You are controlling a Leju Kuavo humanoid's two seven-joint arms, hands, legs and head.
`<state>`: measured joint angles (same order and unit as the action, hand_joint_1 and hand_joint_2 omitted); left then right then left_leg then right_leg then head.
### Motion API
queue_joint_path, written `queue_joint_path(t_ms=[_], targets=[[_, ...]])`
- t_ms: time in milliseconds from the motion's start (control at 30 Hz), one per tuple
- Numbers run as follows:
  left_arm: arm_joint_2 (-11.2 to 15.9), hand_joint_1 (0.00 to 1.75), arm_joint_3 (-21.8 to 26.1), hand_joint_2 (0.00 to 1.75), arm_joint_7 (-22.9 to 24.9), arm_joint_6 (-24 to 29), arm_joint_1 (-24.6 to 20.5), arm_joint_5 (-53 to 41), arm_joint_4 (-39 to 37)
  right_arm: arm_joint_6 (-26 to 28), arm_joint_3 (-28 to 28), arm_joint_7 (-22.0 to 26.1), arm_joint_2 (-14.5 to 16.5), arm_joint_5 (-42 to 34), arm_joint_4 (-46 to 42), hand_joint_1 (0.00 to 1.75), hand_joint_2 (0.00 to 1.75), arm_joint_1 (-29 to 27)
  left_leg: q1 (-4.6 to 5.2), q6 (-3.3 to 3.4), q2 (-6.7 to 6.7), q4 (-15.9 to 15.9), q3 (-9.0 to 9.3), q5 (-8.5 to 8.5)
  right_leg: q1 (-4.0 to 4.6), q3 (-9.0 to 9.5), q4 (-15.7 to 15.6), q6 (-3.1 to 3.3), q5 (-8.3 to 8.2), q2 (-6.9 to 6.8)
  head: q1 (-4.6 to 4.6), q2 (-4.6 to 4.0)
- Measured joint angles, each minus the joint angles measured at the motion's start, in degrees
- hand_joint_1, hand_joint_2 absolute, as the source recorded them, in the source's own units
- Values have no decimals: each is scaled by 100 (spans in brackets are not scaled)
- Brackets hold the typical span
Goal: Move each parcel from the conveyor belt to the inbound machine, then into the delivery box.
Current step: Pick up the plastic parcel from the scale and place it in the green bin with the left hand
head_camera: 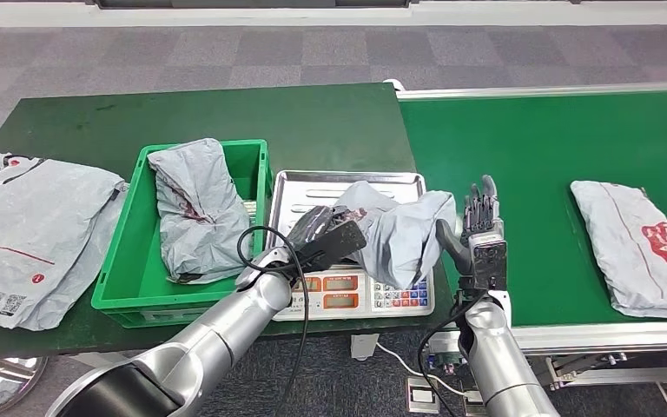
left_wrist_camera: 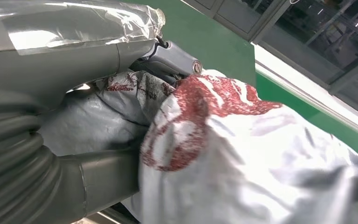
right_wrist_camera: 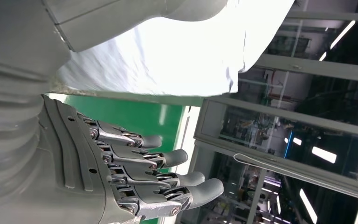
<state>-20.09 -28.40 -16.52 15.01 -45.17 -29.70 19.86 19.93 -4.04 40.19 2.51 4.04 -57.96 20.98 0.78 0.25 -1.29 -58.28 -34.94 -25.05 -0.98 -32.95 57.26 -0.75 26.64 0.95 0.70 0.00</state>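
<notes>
Left hand [head_camera: 317, 233] grips a soft, crumpled grey poly-mailer parcel [head_camera: 395, 230] on the scale tray [head_camera: 313, 187], beside the green crate [head_camera: 130, 278] near the bench's front edge. Light, floppy, slippery film: bunched folds hold best. Right hand [head_camera: 479, 228] stands released, fingers apart.

We see bare belt [head_camera: 521, 156] between our right hand [head_camera: 482, 228] and the far parcel [head_camera: 638, 248], so that side has passing room. Our left hand [head_camera: 321, 234] is wrapped around the grey parcel [head_camera: 399, 230] on the scale [head_camera: 352, 291]. The green bin [head_camera: 139, 287] just beside the scale is partly filled by a crumpled bag [head_camera: 193, 208], leaving its left strip free. A large bag [head_camera: 30, 234] covers the table's left end.
</notes>
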Motion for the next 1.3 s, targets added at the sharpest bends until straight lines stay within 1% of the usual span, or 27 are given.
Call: queue_joint_path(t_ms=[33,67,100,167,200,233,267,433,467,500,567,600,667,767,833,900,967,1033,1167,1300], targets=[[0,175,6,175,-70,38,16,73,16,-7,0,-1,0,0,1,0,175,2,0,0,1,0,0,0,0,0,0,0,0,0,0,0],[0,175,41,175,-267,141,69,268,94,-24,0,0,0,0,8,0,175,8,0,0,2,0,-1,0,0,-2,1,0,0,0,0,0],[0,175,114,175,-637,294,147,562,221,-43,0,0,0,0,20,0,175,17,0,0,5,0,-3,0,0,-5,1,0,0,1,0,0],[0,175,334,175,-1616,597,316,1167,535,-75,-1,0,0,0,57,0,175,44,0,-1,5,0,-7,0,0,-11,2,0,-1,1,0,0],[1,175,443,175,-2008,671,364,1333,659,-82,-1,0,0,0,76,0,175,61,0,-1,3,0,-9,0,0,-12,2,0,0,0,0,0],[1,175,529,175,-2229,695,392,1409,753,-87,-1,0,0,0,93,0,175,82,0,-1,-1,0,-9,1,0,-11,2,0,0,-1,0,0],[2,175,599,175,-2331,705,417,1449,838,-88,-1,0,0,0,110,0,175,102,0,-1,-3,0,-10,0,0,-11,2,0,0,-3,0,0],[8,175,738,175,-2368,821,566,1518,1193,-33,-2,-1,0,-4,190,0,175,176,0,-1,-5,0,-14,1,0,-10,2,0,0,-4,0,0],[15,175,794,175,-2368,986,647,1381,1377,-7,-3,-1,0,-16,203,0,175,184,0,-1,-2,0,-15,1,-1,-12,3,0,0,-2,0,0],[28,175,910,175,-2373,1264,766,1163,1679,29,-4,-1,0,-28,213,0,175,185,0,-1,3,0,-18,0,-1,-17,4,1,-1,3,1,0],[57,175,1317,175,-2383,1982,989,741,2456,100,-7,-1,0,-50,220,0,175,165,0,-1,17,-1,-24,0,-1,-31,4,2,-3,14,1,0],[70,175,1546,175,-2385,2245,1039,641,2787,120,-8,-2,0,-52,221,0,175,151,0,-2,21,-1,-26,-1,-1,-34,4,3,-3,17,1,0],[97,175,1987,175,-2375,2454,1094,375,3320,144,-9,-1,-3,-57,221,0,175,132,-2,-3,19,-1,-26,-1,2,-35,4,5,-3,16,1,0],[108,175,2714,175,-2379,2474,1224,-766,4057,187,-10,-1,-23,-63,221,0,175,111,-9,-4,10,0,-30,0,8,-36,6,9,1,7,0,0],[127,175,3192,175,-2378,2474,1237,-1404,4325,204,-11,0,-37,-63,220,0,175,79,-9,-5,12,0,-29,0,8,-36,6,10,1,8,1,0],[163,175,3591,175,-2372,2474,1244,-1648,4477,210,-11,0,-51,-69,219,0,175,34,-9,-5,14,0,-29,0,8,-37,6,10,1,10,1,0],[191,175,3866,175,-2368,2474,1261,-1690,4579,211,-11,-1,-68,-91,219,0,175,8,-9,-4,7,0,-30,1,8,-36,6,10,1,5,0,0],[213,175,4031,175,-2369,2474,1281,-1714,4655,214,-11,-1,-83,-109,219,0,175,1,-9,-3,2,0,-31,1,7,-34,6,10,1,1,0,0],[234,175,4215,175,-2370,2474,1298,-1752,4735,213,-11,1,-90,-111,219,0,175,-3,-7,-3,1,0,-32,1,4,-33,4,10,1,2,0,0],[239,175,4394,175,-2370,2474,1300,-2041,4717,213,-11,1,-91,-111,219,0,175,-8,-6,-3,2,-1,-32,1,4,-34,3,10,1,2,1,0]])
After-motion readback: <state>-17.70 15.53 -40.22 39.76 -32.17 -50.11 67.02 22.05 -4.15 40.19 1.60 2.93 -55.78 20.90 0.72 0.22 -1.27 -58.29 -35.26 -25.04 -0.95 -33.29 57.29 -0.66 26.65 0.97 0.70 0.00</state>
